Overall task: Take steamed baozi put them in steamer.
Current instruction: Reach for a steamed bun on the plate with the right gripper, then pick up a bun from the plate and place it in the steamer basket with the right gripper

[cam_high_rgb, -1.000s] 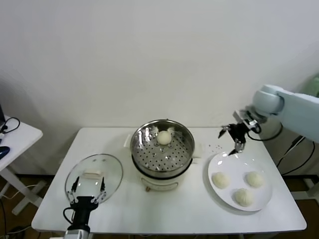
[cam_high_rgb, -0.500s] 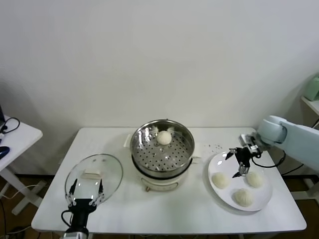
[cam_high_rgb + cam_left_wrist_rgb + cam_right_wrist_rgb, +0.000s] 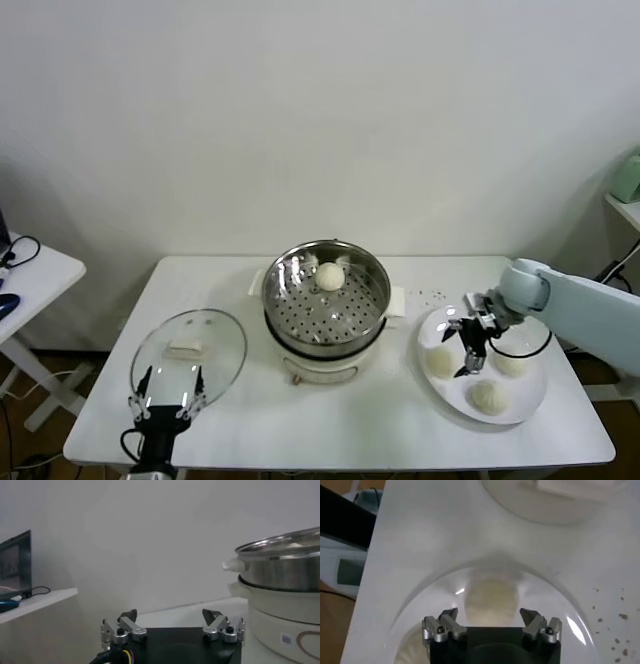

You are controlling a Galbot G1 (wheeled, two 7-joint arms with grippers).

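Observation:
The steamer [image 3: 325, 300] stands mid-table on its white cooker base, with one baozi [image 3: 330, 276] at the back of its perforated floor. Three more baozi lie on the white plate [image 3: 437, 392] at the right: one at the left [image 3: 439, 362], one at the right [image 3: 511, 362] and one in front [image 3: 488, 396]. My right gripper [image 3: 463, 347] hangs open just over the left bun. In the right wrist view that baozi [image 3: 491, 602] lies between the spread fingertips of the gripper [image 3: 490, 616], untouched. My left gripper [image 3: 165, 390] waits open at the front left; its wrist view shows the gripper [image 3: 170, 616] beside the steamer [image 3: 282, 565].
A glass lid [image 3: 190, 345] lies flat at the front left of the table, just beyond the left gripper. Small dark crumbs [image 3: 433, 295] dot the table behind the plate. A side table [image 3: 30, 275] with cables stands off to the left.
My right gripper has come down and forward from behind the plate to just above the plate's left bun, staying open. The left gripper has sunk slightly toward the table's front edge.

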